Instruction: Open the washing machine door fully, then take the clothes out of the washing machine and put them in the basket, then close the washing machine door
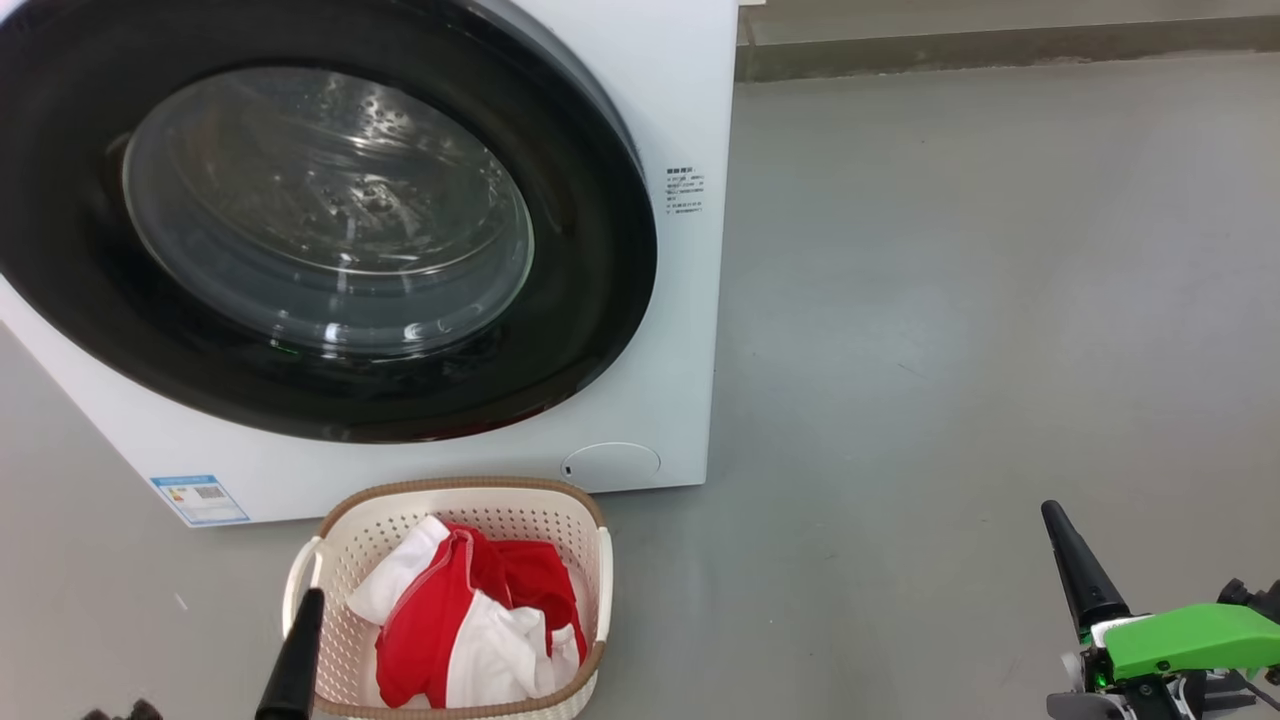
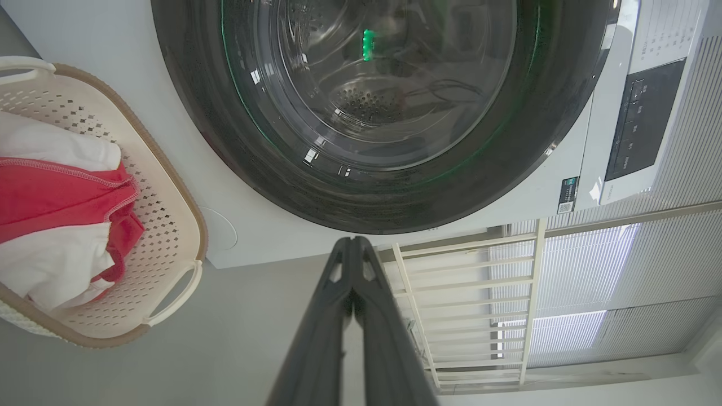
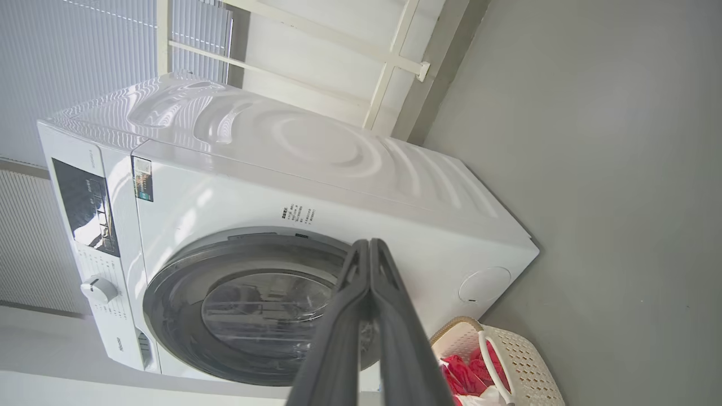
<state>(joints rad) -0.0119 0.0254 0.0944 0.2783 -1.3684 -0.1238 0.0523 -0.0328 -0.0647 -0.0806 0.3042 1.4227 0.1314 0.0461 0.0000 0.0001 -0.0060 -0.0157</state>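
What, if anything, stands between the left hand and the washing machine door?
Nothing visible: the shut left hand points at the washing machine door, with the basket and its clothes off to one side.

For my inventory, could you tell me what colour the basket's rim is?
Brown basket rim, best in head view.

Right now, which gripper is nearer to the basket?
Left. The left gripper is close beside the left handle of the basket. The right gripper is far off to the basket's right, above the grey floor.
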